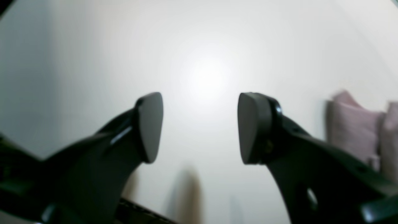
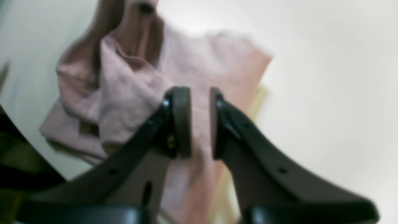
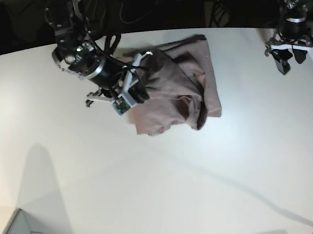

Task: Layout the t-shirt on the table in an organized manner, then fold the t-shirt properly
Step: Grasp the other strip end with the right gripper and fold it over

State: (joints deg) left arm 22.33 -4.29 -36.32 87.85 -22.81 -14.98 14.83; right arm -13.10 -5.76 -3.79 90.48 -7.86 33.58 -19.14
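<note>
The right gripper [image 2: 196, 123] is hovering over the left edge of the t-shirt [image 3: 179, 88] as seen in the base view, its jaws standing nearly closed with a narrow slit between them. Whether any cloth is pinched in that slit is not determinable: the wrist view is blurred and pink fabric shows behind the gap, not clearly inside it. In the base view this gripper [image 3: 125, 101] is sitting at the shirt's edge, touching or just beside the cloth.

The left gripper [image 1: 200, 127] is standing released, jaws wide apart, holding nothing. It [image 3: 296, 57] is hanging well apart from the shirt near the far side of the counter [image 3: 155, 197], with only a strip of pink cloth showing at the margin of its wrist view.

The shirt is lying bunched and folded over itself near the back of the counter, not yet laid flat. The layout step appears to be in hand. To do it well, the right gripper should be taking a single layer at a hem or sleeve edge rather than a wad, and drawing it outward low over the counter. The left gripper should be coming across to pin or pull the opposite edge, so the cloth spreads instead of sliding as a lump.
</note>
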